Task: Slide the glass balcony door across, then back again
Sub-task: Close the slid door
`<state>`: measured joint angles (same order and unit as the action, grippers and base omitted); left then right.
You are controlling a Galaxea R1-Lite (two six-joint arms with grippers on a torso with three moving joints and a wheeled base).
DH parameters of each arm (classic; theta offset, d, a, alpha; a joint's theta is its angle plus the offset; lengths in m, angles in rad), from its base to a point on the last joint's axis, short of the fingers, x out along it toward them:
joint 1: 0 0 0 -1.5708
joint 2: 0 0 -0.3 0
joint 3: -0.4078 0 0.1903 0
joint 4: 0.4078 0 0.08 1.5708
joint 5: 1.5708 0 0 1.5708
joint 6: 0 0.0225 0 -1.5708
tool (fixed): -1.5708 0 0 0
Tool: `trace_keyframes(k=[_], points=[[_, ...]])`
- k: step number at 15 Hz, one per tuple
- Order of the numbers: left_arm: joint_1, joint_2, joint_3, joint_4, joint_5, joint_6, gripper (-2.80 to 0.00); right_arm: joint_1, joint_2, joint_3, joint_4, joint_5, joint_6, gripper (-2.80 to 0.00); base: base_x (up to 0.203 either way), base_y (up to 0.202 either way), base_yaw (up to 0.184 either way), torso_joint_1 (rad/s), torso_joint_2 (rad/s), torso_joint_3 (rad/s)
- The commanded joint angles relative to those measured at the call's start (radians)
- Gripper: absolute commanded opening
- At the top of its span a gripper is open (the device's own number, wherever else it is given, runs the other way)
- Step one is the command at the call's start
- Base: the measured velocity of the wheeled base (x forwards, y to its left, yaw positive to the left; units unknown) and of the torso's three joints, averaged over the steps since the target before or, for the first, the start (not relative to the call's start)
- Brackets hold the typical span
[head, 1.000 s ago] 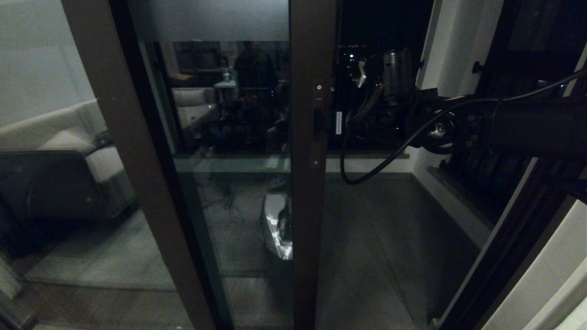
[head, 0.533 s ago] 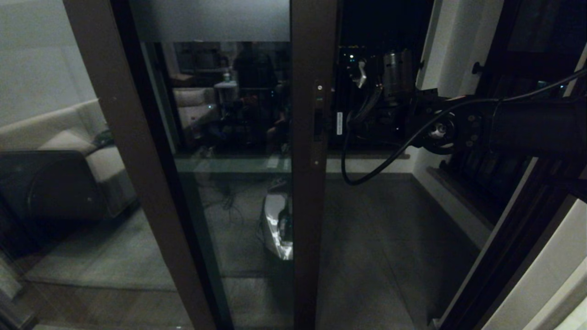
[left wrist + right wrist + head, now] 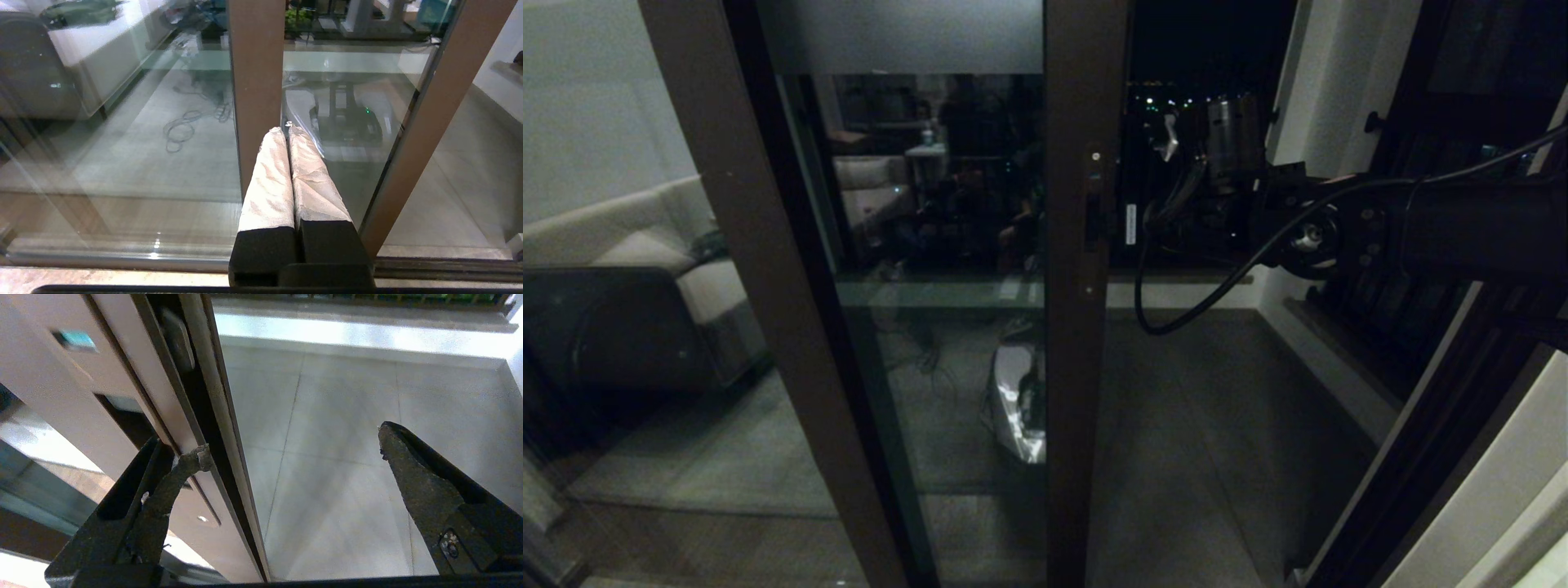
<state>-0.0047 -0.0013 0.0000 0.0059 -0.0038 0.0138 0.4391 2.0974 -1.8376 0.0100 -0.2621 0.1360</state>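
Observation:
The glass balcony door has a dark brown edge stile down the middle of the head view, a frosted band at the top and a slot handle. My right gripper reaches in from the right at handle height. In the right wrist view it is open, with one fingertip hooked against the door's edge and the other out over the balcony floor. My left gripper is shut on nothing, low down, its white-wrapped fingers pointing at the glass beside a brown stile.
To the left stands the fixed brown-framed panel, with a sofa showing in it. Right of the door lies the open balcony floor, bounded by a white wall and a dark barred window. The right arm's cable hangs in the opening.
The door's edge stile has shifted slightly to the right, and my right arm has moved the same way with it. The left arm has not moved.

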Motion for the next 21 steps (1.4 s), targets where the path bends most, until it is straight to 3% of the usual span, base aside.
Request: trace_keyframes(k=[1,21], points=[[0.000,0.000,0.000,0.000,-0.001,0.000,-2.80,-0.003,-0.020,0.018,0.004,-0.003,0.001,0.00,0.000,0.000,0.000,0.000,0.00,0.000],[0.000,0.000,0.000,0.000,-0.001,0.000,-2.80,-0.114,-0.104,0.190,-0.084,-0.002,-0.003,0.00,0.000,0.000,0.000,0.000,0.00,0.000]])
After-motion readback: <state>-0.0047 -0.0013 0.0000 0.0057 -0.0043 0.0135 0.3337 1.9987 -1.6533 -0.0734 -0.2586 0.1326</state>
